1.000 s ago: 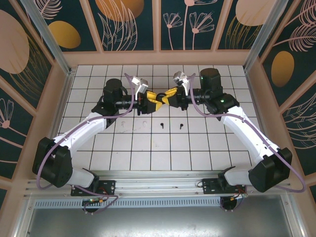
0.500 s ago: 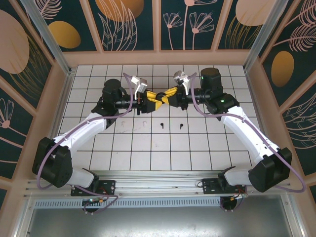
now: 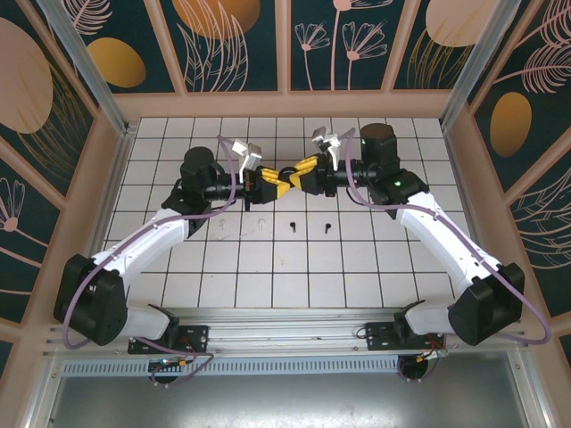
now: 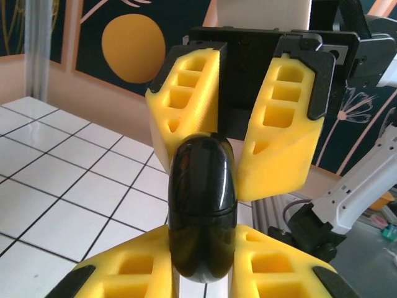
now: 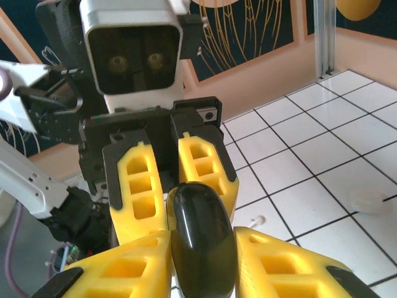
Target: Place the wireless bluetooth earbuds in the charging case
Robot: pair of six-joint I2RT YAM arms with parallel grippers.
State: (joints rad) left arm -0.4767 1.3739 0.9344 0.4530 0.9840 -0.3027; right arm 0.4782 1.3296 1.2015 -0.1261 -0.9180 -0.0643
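Arms meet over the far half of the white tiled table [image 3: 268, 285]: the left arm [image 3: 152, 236] reaches in from the left, the right arm [image 3: 439, 227] from the right, and their yellow jaws come nose to nose above the middle tiles. Between them hangs the charging case [image 4: 203, 205], a glossy black egg-shaped shell with a fine seam round its waist, its lid shut, raised clear of the table.

The left jaws are pressed onto it, pinching one end from both sides. In the left wrist view the case stands up from between them. The right jaws flank the other end, one on each side. In the right wrist view the black shell sits snug between them, but whether they press on it or merely stand beside it I cannot tell.

The earbuds lie on the table, nearer the arm bases than the case and well apart from it. They form a loose row across the middle with bare tile between each: a white earbud [image 3: 223, 225] at the left end, a second white earbud [image 3: 260, 222] beside it, then a black earbud [image 3: 293, 226] and a second black earbud [image 3: 327, 226] at the right end. All four are out on the tiles, tiny and hook-shaped from above. Dark panels [image 3: 241, 45] painted with pale plants and orange discs wall the table on three sides.
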